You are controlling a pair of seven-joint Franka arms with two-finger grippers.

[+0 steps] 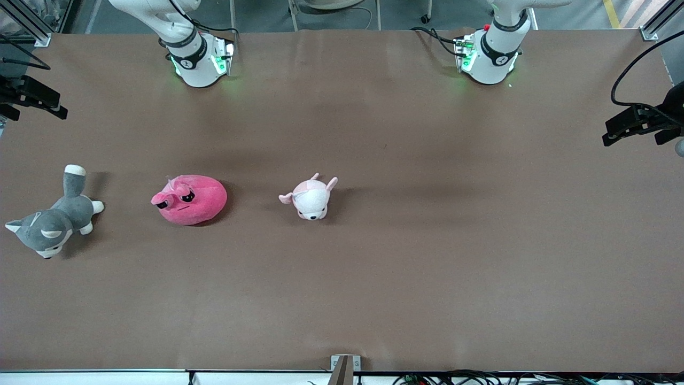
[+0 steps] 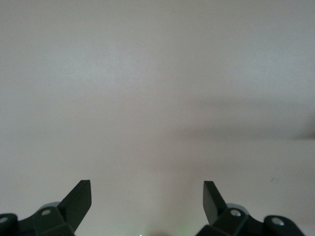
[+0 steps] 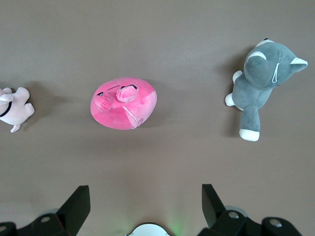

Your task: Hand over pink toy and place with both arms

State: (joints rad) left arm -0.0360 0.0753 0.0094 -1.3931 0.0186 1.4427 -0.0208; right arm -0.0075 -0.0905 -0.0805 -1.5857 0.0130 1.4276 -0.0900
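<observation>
The pink toy (image 1: 189,199) is a round magenta plush with dark half-closed eyes. It lies on the brown table toward the right arm's end and also shows in the right wrist view (image 3: 124,109). My right gripper (image 3: 146,189) is open and empty, high above the table near its own base, with the toy well clear of its fingers. My left gripper (image 2: 147,184) is open and empty over bare table. Both grippers show in the front view; the arm bases do too.
A pale pink-and-white plush (image 1: 311,198) lies beside the pink toy toward the table's middle. A grey-and-white dog plush (image 1: 51,222) lies at the right arm's end. My black grippers hang over both table ends.
</observation>
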